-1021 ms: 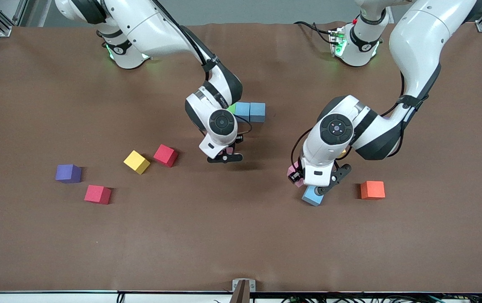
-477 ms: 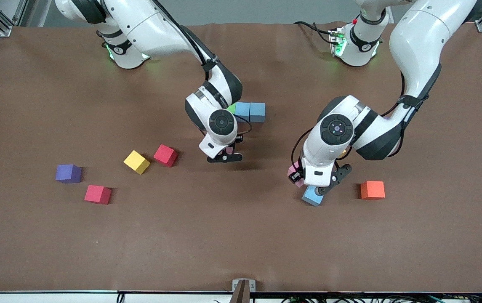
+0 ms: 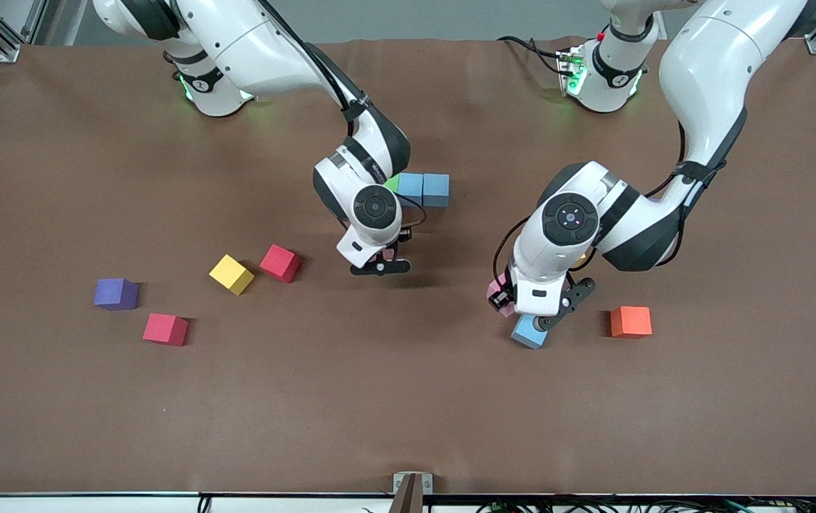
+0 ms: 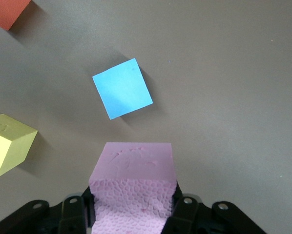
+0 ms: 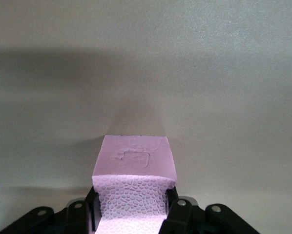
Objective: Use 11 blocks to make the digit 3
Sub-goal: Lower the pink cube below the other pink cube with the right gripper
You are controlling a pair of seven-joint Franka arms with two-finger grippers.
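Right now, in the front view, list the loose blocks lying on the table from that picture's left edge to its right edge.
Purple block → dark pink block → yellow block → red block → light blue block → orange block.

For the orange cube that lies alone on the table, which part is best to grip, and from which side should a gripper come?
Probably from straight above, with the fingers on two opposite vertical faces of the orange cube. It lies flat on the table with nothing touching it, its edges about square to the table's edges, so either pair of faces looks free.
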